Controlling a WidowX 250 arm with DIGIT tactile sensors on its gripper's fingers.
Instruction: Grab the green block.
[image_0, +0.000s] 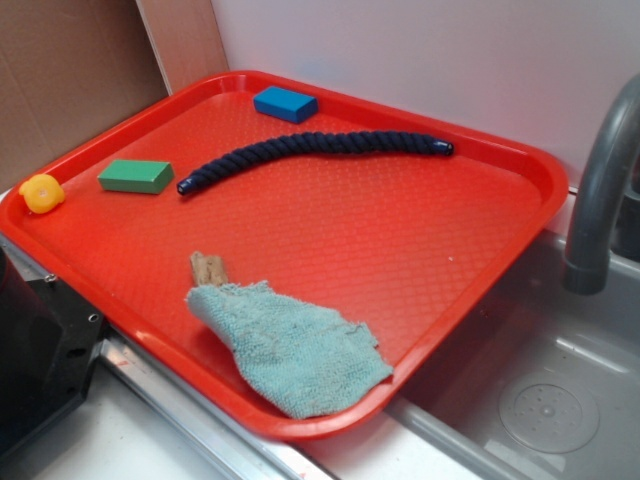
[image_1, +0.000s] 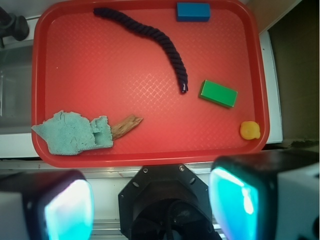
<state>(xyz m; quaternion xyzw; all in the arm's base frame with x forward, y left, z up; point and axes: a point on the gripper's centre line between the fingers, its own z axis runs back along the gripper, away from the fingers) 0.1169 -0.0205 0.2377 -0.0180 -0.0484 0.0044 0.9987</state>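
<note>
The green block (image_0: 136, 176) lies flat on the red tray (image_0: 400, 250) near its left edge; from the wrist it shows as the green block (image_1: 218, 93) on the right part of the tray (image_1: 100, 65). My gripper (image_1: 152, 202) hangs high above the tray's near rim, well back from the block. It is open, with nothing between its wide-apart teal fingers (image_1: 67, 210). The exterior view does not show the gripper.
A dark blue rope (image_0: 310, 152) curves across the tray. A blue block (image_0: 285, 103) sits at the far edge, a yellow toy (image_0: 42, 192) on the left rim, a teal rag (image_0: 290, 345) over a wood piece (image_0: 208, 268) in front. Sink and faucet (image_0: 600, 200) at right.
</note>
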